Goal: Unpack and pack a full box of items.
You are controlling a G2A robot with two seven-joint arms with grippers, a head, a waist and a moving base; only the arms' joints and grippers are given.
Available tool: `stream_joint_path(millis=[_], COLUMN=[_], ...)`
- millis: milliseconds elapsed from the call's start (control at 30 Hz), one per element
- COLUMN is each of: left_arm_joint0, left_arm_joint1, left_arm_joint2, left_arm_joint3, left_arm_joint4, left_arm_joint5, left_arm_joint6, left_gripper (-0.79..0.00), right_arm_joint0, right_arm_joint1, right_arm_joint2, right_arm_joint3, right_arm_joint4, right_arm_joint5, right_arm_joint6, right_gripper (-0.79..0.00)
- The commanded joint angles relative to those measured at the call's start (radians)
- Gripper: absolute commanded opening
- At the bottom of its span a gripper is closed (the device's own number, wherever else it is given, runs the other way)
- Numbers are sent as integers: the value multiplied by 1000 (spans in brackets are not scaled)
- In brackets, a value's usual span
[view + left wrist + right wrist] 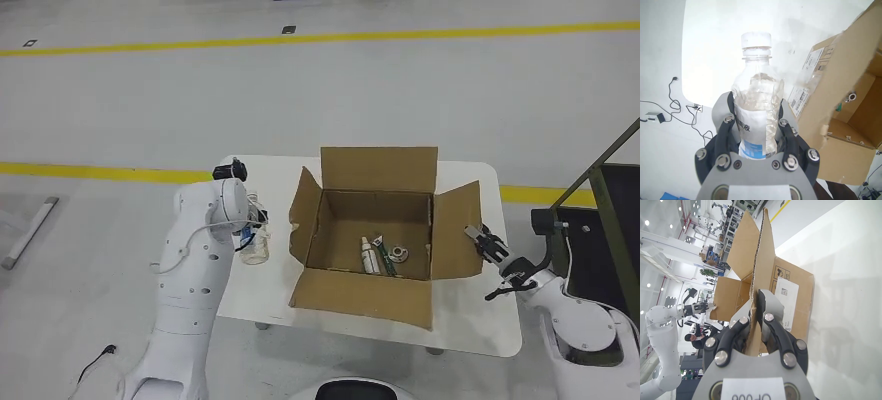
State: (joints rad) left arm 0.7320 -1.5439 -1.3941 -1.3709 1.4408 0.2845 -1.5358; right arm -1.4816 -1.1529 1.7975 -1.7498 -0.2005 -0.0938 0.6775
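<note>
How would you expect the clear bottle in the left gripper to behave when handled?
The bottle looks crinkled where the left gripper clamps it, so it probably gives under squeeze. Tall, narrow and round, it may tip when set upright, or roll if laid down.

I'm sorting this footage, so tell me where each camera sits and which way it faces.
Top view: above the arms, looking down at table and open box; left tool and right tool flank it.
Left wrist view: on that wrist, facing along the left tool, shut on a bottle.
Right wrist view: on that wrist, facing along the right tool, shut on a flap.
Shared: all show the box.
</note>
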Motion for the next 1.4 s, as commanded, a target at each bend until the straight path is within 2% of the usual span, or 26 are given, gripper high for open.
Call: stream_joint_path(millis=[0, 433, 700, 833, 900, 1167, 1367], left_arm_joint0=[-1, 3, 75, 95, 93, 65, 65], left_arm_joint1=[0, 0, 5, 9, 11, 18, 13], left_arm_joint2=[0, 1, 20, 26, 30, 37, 73], left_arm_joint3=[-1, 1, 50, 96, 128, 274, 336], left_arm_joint4=[0, -3, -75, -97, -126, -128, -151], left_arm_joint5=[0, -4, -126, -166, -222, -257, -279], left_arm_joint6=[0, 8, 41, 58, 61, 134, 260], left_gripper=[-785, -785, -785, -785, -785, -785, -785], right_arm_joint0=[0, 0, -14, -18, -20, -24, -22], right_arm_joint1=[0, 0, 8, 13, 16, 24, 30], right_arm_joint2=[0, 0, 22, 39, 44, 58, 64], right_arm_joint3=[0, 0, -10, -8, -4, 9, 15], right_arm_joint4=[0, 0, 8, 17, 22, 41, 57], right_arm_joint5=[0, 0, -15, -25, -27, -36, -40], right_arm_joint6=[-1, -1, 19, 43, 50, 73, 78], right_gripper=[-785, -785, -785, -785, -785, -785, -785])
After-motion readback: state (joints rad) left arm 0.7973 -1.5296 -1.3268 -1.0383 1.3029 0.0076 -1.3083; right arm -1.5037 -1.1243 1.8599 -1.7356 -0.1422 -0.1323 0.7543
